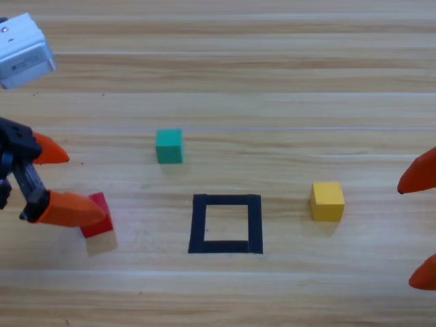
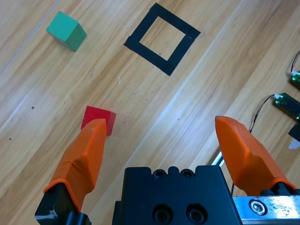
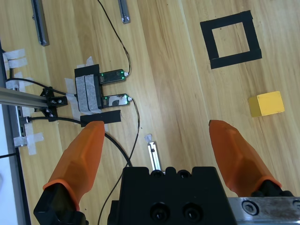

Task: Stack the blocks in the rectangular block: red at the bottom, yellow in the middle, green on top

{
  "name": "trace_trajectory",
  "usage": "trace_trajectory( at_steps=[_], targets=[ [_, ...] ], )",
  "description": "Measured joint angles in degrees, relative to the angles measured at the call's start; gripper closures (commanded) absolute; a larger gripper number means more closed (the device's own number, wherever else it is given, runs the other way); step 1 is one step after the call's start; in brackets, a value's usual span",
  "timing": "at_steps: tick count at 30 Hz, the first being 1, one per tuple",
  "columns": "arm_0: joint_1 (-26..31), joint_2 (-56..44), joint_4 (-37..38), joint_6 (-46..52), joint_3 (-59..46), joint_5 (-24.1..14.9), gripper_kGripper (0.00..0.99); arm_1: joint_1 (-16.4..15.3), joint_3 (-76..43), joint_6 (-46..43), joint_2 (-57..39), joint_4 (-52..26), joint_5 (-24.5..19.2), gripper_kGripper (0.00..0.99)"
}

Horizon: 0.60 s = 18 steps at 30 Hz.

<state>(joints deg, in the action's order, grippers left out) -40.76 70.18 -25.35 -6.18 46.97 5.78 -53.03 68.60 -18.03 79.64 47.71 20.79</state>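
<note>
Left end effector closing in on the red cube, nothing stacked yet.

The left end effector [image 1: 60, 182] hangs spread wide and empty, one jaw over the red cube [image 1: 99, 215], which sits on the worktop [image 1: 272, 82] left of the black tape square [image 1: 226, 223]. Descending like this, I reckon that jaw could strike the cube and knock it aside. Green cube [image 1: 169, 146] and yellow cube [image 1: 327, 201] lie apart; the right end effector [image 1: 422, 225] waits, spread, at the edge.
</note>
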Motion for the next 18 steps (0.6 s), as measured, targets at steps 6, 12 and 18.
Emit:
trace_trajectory(
  at_steps=[6, 12, 18],
  targets=[
    [0.0, 0.0, 0.0, 0.0, 0.0, 0.0, 0.0, 0.0, -0.09, 0.0, -0.01, 0.0, 0.0, 0.013],
    [0.0, 0.0, 0.0, 0.0, 0.0, 0.0, 0.0, -0.02, -0.22, 5.92, -0.29, -0.09, -1.68, 0.013],
    [0.0, 0.01, 0.0, 0.53, 0.0, -0.12, 0.0, -0.06, -1.32, 29.02, -0.39, -4.79, -19.38, 0.013]
  ],
)
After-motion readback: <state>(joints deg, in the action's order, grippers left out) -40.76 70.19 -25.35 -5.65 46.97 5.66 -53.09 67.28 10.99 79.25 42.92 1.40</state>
